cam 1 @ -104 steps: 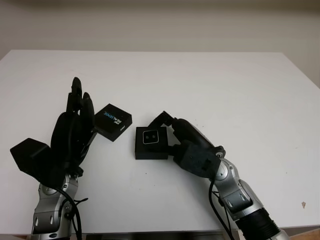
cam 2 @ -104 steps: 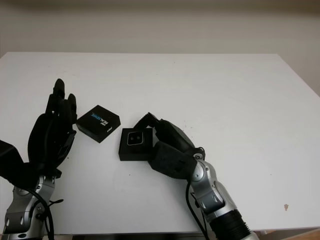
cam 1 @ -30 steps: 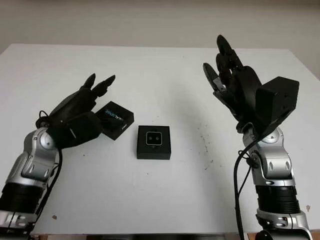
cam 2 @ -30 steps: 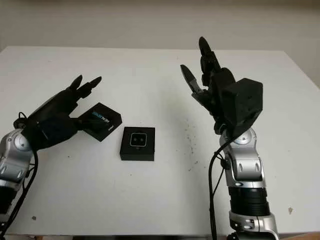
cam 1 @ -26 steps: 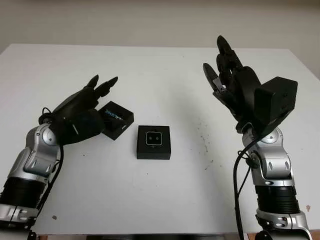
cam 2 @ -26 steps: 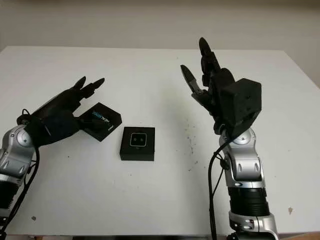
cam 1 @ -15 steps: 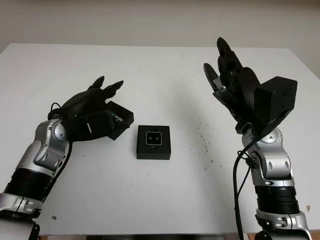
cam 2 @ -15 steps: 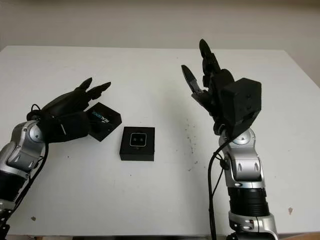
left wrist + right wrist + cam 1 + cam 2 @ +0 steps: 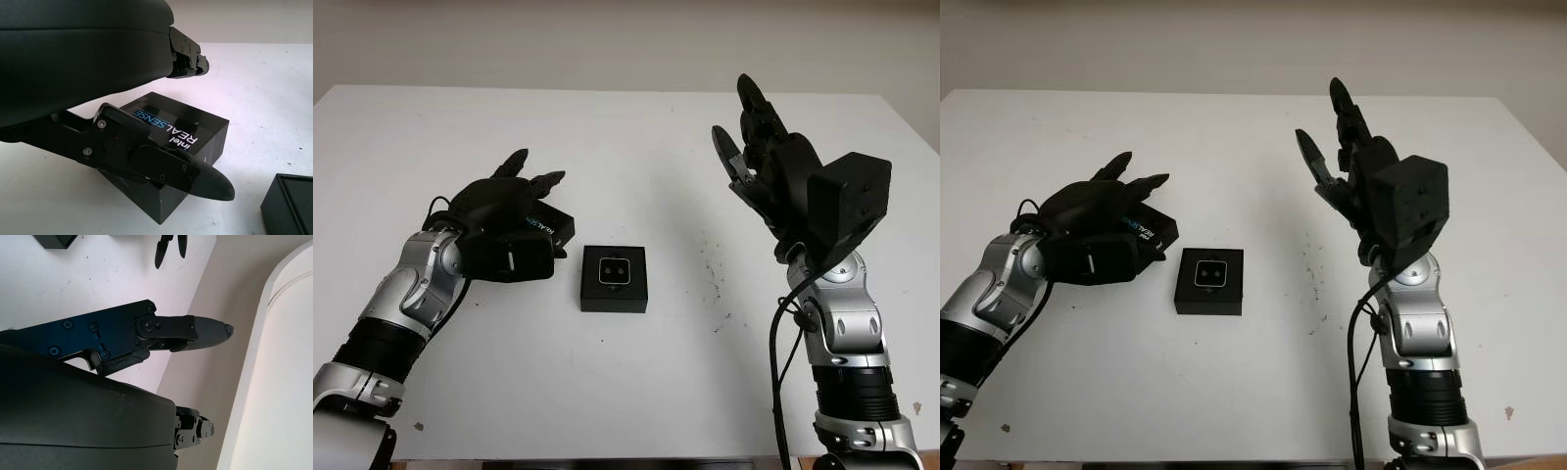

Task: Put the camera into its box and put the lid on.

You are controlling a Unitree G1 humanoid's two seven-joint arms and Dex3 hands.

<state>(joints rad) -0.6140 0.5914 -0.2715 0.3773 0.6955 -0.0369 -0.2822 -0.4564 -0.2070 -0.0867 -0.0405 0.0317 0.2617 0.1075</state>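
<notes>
Left hand [image 9: 504, 230] is hovering over the lid [image 9: 181, 134], fingers released, one above it and the thumb low beside its edge; no grasp closed. Lid is lying flat on the white table [image 9: 636, 157], printed side up, just left of the box [image 9: 614, 279]. Box is sitting open near table centre, the camera [image 9: 613, 270] lying inside it, lens face up. Right hand [image 9: 773, 171] is raised well off to the right, released, holding nothing.

Black lid [image 9: 181, 142] (white-blue lettering) — black box [image 9: 614, 278] — white table [image 9: 636, 147].
</notes>
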